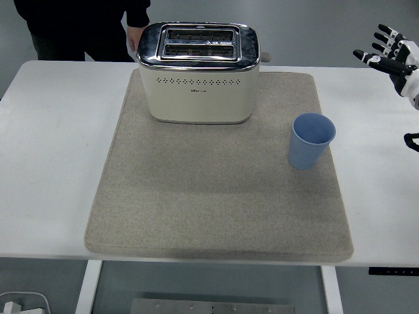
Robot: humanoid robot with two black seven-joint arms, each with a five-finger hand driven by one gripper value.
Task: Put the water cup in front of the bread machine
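A light blue water cup (310,140) stands upright and empty on the right side of a beige mat (216,190). The bread machine, a cream toaster (198,73) with a chrome top and two slots, stands at the mat's far middle. My right hand (393,55) hovers at the right edge, above the table and to the upper right of the cup, apart from it, fingers spread and holding nothing. The left arm is out of view.
A person in dark clothes stands behind the table at the top left, one hand (133,39) near the toaster's left rear corner. The white table (52,150) extends bare on both sides of the mat.
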